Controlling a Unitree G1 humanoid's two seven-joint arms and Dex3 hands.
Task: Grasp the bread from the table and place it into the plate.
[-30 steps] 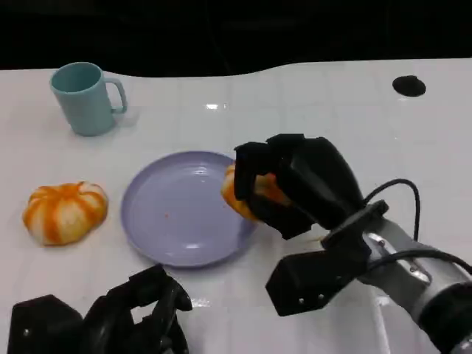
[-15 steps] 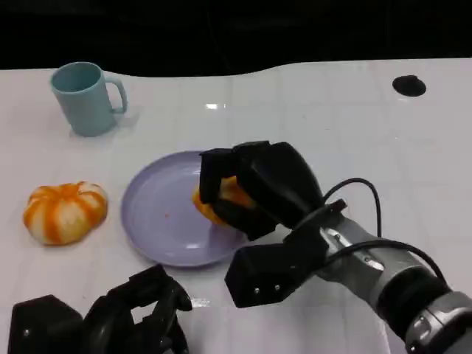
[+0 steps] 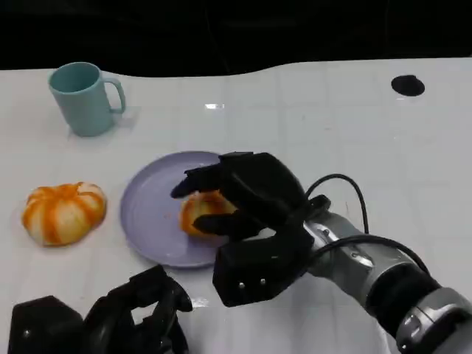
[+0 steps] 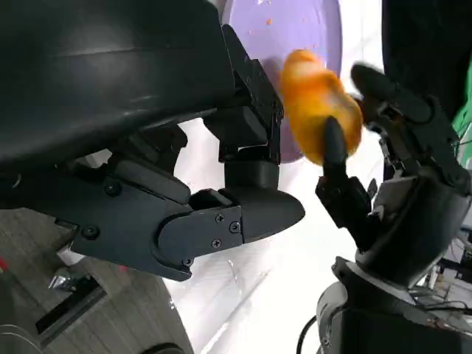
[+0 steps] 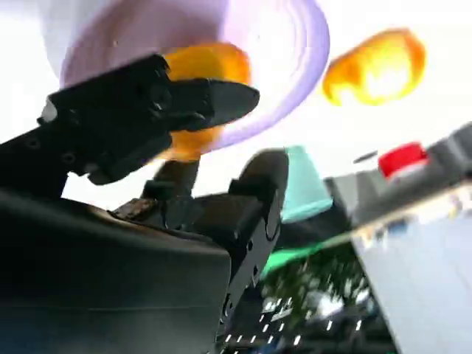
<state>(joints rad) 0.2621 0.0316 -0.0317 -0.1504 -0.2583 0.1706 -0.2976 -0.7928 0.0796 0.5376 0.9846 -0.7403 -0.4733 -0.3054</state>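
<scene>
The right hand [image 3: 240, 199] has carried the bread [image 3: 203, 214] leftward over the last second, from the plate's right rim to over the middle of the plate [image 3: 147, 214]. In the head view its fingers curve over the top and near side of the bread, which sits low on or just above the purple surface; I cannot tell whether it is already resting there. The fingers look looser around it than a moment ago, though they are still in contact. To my reading the carry is finished and the release is what remains. The left hand [image 3: 110, 321] lies at the table's near edge, fingers curled in with nothing in them, unmoved. Counting here: one plate, one teal mug [image 3: 82, 97] at the far left, and two pieces of bread, the second a round striped loaf [image 3: 63, 212] lying on the table just left of the plate.

In the left wrist view, the bread [image 4: 317, 110] shows between the right hand's fingers [image 4: 332, 144], in front of the plate [image 4: 295, 29].

In the right wrist view, the bread [image 5: 199, 81] lies behind that hand's fingers [image 5: 147, 103] against the plate [image 5: 287, 74], with the second loaf [image 5: 376, 66] and the mug [image 5: 302, 184] beyond.
</scene>
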